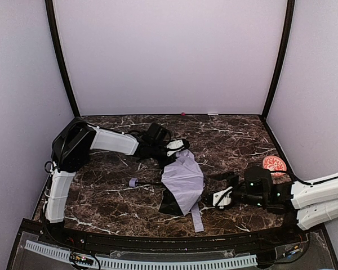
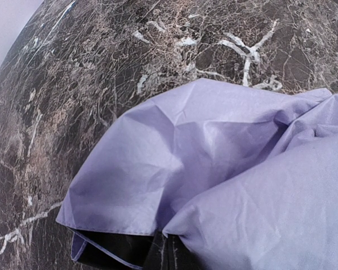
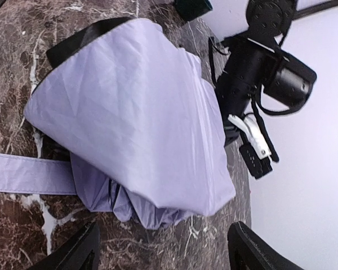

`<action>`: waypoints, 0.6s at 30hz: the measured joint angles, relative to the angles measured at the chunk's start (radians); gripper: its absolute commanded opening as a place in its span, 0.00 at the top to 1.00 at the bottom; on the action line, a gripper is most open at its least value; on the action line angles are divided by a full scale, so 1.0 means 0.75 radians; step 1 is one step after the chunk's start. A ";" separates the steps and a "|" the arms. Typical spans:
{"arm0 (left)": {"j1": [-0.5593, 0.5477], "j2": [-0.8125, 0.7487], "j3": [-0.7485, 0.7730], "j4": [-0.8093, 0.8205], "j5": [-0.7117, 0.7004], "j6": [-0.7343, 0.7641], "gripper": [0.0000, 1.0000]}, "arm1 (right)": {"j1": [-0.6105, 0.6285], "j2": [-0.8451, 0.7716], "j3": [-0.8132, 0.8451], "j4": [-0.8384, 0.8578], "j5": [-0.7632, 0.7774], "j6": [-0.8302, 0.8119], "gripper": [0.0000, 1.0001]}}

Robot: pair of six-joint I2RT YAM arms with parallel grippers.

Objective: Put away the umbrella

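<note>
the umbrella (image 1: 183, 180) lies on the table (image 1: 112, 197) — the right gripper (image 3: 164, 230), fingers (image 3: 81, 253) spread wide, just short of its near end, the left gripper (image 1: 177, 146) closed tight at its far tip, though whether on fabric i cannot tell.

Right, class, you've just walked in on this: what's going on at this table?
Two robot arms are working on a loosely collapsed lavender umbrella lying on the dark marble table. The left gripper is shut at the far edge of the fabric; whether it pinches the cloth cannot be told. The right gripper faces the umbrella's right side with its fingers spread wide, holding nothing. The strap trails loose toward the front, so the umbrella is not yet put away.
</note>
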 measured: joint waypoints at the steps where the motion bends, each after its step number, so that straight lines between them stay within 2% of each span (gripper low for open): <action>1: 0.000 0.000 0.000 0.000 0.001 0.000 1.00 | 0.016 0.047 0.004 0.042 0.018 -0.041 0.22; 4: 0.000 0.000 0.000 -0.001 0.001 -0.001 1.00 | 0.063 0.229 0.044 0.180 0.048 -0.148 0.23; 6: 0.000 0.000 0.000 -0.001 0.001 -0.001 1.00 | 0.087 0.322 0.072 0.255 0.052 -0.195 0.27; 7: 0.000 0.000 0.000 -0.001 0.001 -0.001 1.00 | 0.099 0.359 0.085 0.291 0.052 -0.212 0.33; 8: 0.000 0.000 0.000 -0.001 0.001 0.000 1.00 | 0.112 0.393 0.104 0.325 0.052 -0.226 0.43; 10: 0.000 0.000 0.000 -0.001 0.000 0.001 1.00 | 0.136 0.434 0.149 0.369 0.036 -0.244 0.75; 11: 0.000 0.000 0.000 -0.001 0.000 0.002 1.00 | 0.142 0.439 0.173 0.375 0.020 -0.248 0.86; 13: 0.000 0.000 0.000 -0.001 -0.001 0.006 1.00 | 0.148 0.439 0.233 0.372 -0.019 -0.227 1.00; 15: 0.000 0.000 0.001 -0.003 -0.001 0.008 1.00 | 0.141 0.432 0.296 0.338 -0.054 -0.171 1.00; 16: 0.000 0.000 0.004 -0.008 -0.003 0.008 0.95 | 0.131 0.427 0.328 0.313 -0.073 -0.132 1.00; 18: 0.004 0.000 0.016 -0.029 -0.011 0.002 0.65 | 0.082 0.408 0.387 0.251 -0.160 -0.015 1.00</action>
